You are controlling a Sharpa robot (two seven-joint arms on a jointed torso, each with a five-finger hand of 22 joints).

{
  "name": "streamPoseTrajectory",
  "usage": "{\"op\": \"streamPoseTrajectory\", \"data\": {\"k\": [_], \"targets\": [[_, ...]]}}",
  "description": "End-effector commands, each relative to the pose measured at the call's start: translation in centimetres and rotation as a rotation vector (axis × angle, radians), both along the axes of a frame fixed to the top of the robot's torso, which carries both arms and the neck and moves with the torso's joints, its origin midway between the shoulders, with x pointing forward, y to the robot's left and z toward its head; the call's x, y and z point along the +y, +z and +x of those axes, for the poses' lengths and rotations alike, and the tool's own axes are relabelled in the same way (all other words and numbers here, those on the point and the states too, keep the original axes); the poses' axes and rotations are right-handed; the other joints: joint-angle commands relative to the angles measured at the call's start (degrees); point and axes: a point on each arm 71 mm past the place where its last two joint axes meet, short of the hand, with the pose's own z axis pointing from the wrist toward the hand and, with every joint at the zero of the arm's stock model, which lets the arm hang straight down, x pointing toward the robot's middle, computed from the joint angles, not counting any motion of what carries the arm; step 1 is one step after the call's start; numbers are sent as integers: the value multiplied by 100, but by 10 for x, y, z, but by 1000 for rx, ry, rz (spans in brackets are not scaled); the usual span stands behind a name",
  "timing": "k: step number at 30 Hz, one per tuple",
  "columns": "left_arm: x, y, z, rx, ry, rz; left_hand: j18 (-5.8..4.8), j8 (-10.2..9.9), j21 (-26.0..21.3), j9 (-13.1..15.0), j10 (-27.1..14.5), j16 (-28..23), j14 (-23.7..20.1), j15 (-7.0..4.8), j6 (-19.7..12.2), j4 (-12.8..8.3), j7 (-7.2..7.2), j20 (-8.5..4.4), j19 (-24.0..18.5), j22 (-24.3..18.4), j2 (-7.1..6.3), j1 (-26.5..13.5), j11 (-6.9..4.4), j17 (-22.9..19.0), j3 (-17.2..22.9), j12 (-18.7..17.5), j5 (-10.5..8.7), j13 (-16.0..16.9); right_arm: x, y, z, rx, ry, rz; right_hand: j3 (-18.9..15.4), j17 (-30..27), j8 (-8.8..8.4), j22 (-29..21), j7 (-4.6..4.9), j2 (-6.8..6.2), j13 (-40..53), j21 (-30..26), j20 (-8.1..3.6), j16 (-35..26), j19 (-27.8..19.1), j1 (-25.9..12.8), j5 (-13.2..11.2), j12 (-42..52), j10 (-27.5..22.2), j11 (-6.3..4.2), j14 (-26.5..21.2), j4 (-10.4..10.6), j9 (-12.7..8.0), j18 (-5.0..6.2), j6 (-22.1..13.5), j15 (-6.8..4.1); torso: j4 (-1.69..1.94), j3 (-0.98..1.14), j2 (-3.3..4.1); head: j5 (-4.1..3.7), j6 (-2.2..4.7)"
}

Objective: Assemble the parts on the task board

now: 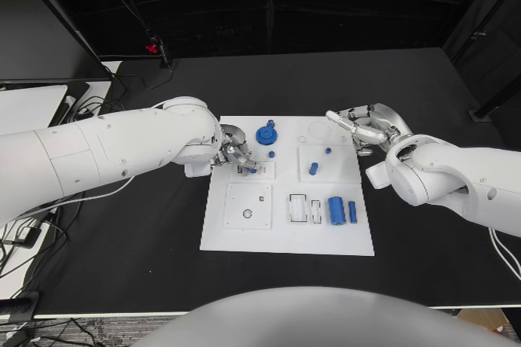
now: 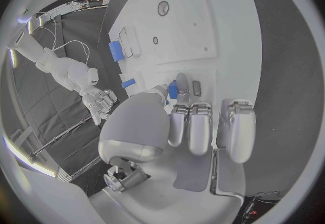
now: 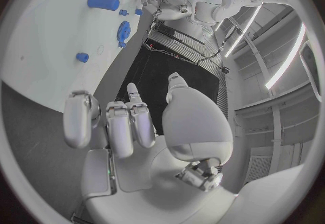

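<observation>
Black table (image 1: 130, 249) bears white task board (image 1: 287, 238); left hand (image 1: 233, 155) pinches small blue part (image 1: 252, 168); right hand (image 1: 364, 129) empty, fingers apart

Board (image 1: 284, 234): white rectangular plate, flat at table centre, long side running away from the robot. Blue gear (image 1: 266, 134) near the far edge, flat on the board. Small blue peg (image 1: 312, 167) mid-board, another small blue piece (image 1: 327, 149) just beyond it. 2 blue cylinders (image 1: 336, 210) lie side by side at the near right, beside rectangular slots (image 1: 297, 208).
</observation>
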Motion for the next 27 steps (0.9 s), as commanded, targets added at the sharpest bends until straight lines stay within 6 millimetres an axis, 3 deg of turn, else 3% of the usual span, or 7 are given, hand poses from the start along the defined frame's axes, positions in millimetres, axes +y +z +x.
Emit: {"op": "streamPoseTrajectory", "data": {"k": [1,7,18,21,25,27], "targets": [[3,-6,-3,23,6,36,-82,-44,18,30,609,5,600,-29,8,20,-37,-44,597,1508,-121,-355,-26,1510,-277,-29,-269,1506,1,1,0,-10,3,2,-38,1509,-21,1070,13,28,1341,-25,6,14,-14,6,9,-10,396,-24,595,-1,-3,107,16,-32,1,0,0,-2,-1],[3,-5,-2,12,11,22,-82,-59,18,115,609,5,600,-18,-35,16,-30,-38,597,1508,-203,-922,-25,1510,-735,-29,-538,1506,1,1,0,-10,2,2,-38,1509,-21,1070,13,28,1341,-25,6,14,-14,6,9,-10,396,-24,595,-1,-3,107,16,-32,-1,-2,-1,-8,-1],[3,-5,-1,8,14,16,-82,-66,18,178,609,5,600,-5,-81,17,-27,-29,597,1508,-169,-1089,-25,1510,-932,-29,-610,1506,0,1,0,-7,0,1,-44,1509,-21,1072,15,42,1344,-23,7,14,-11,-7,14,-7,400,-22,595,-3,-3,107,18,-30,1,1,-3,-17,-1],[3,-5,-1,3,17,12,-82,-57,18,228,609,5,600,5,-84,15,-20,-19,597,1508,-110,-1308,-19,1510,-1112,-29,-824,1506,0,1,0,-6,1,1,-44,1509,-21,1072,15,42,1344,-23,7,14,-11,-7,14,-7,400,-22,595,-3,-3,107,18,-30,-2,0,-1,-15,-1],[4,-5,-1,-5,22,5,-82,-55,18,252,609,5,600,9,-89,13,-19,-15,597,1508,-82,-1358,-20,1510,-1182,-29,-894,1506,0,1,0,-4,1,1,-44,1509,-21,1072,15,42,1344,-23,7,14,-11,-7,14,-7,400,-22,595,-3,-3,107,18,-30,0,0,1,-18,-1],[4,-4,0,-18,27,-4,-82,-49,18,283,609,5,600,16,-86,12,-16,-9,597,1508,-96,-1481,-17,1510,-1321,-29,-1035,1506,0,1,0,-3,0,1,-44,1509,-21,1072,15,42,1344,-23,7,14,-11,-7,14,-7,400,-22,595,-3,-3,107,18,-30,-2,0,3,-20,-1]]}}
